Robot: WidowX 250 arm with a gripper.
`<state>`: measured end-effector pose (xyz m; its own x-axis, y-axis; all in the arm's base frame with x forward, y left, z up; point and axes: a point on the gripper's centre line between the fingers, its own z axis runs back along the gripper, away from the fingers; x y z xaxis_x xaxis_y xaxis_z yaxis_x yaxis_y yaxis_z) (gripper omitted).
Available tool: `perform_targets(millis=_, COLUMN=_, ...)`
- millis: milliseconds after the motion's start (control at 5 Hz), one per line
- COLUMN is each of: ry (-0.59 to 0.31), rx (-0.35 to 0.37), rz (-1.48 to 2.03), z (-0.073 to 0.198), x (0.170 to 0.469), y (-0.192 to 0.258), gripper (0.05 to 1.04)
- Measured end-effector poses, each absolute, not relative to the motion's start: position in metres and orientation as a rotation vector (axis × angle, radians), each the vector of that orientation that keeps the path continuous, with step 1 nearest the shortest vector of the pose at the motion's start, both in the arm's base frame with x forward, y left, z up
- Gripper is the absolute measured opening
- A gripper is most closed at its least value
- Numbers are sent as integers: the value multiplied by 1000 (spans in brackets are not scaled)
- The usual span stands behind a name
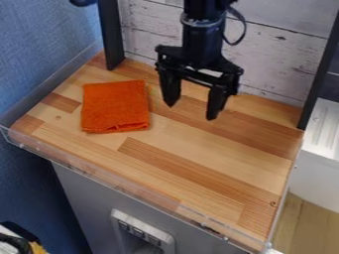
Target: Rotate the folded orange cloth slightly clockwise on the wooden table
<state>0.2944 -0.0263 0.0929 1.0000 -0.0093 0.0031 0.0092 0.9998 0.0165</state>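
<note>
- The orange cloth lies on the wooden surface, on its left part in the view, and it is folded into a rough square.
- The tool hangs to the right of the cloth, near it but apart from it.
- The two fingers of the tool point downward and stand wide apart; the tool has hold of nothing.
- A thin black cable makes a loop beside the arm, above and to the right of the cloth.
- Behind the cloth stands a black post, and a second black post stands well to the right of it.
- Between these posts, a wall of whitish boards is behind the cloth and the tool.
- A clear rim runs along the front of the surface, nearer to the camera than the cloth.
</note>
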Motion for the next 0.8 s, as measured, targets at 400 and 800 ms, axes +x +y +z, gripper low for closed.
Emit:
perform_targets(millis=400, ry=-5, rx=3, rz=-10, z=88, x=291, y=-43, gripper=998)
perform_targets(millis=800, ry=-5, rx=-5, rz=-23, z=91, x=299, y=-49, gripper=997)
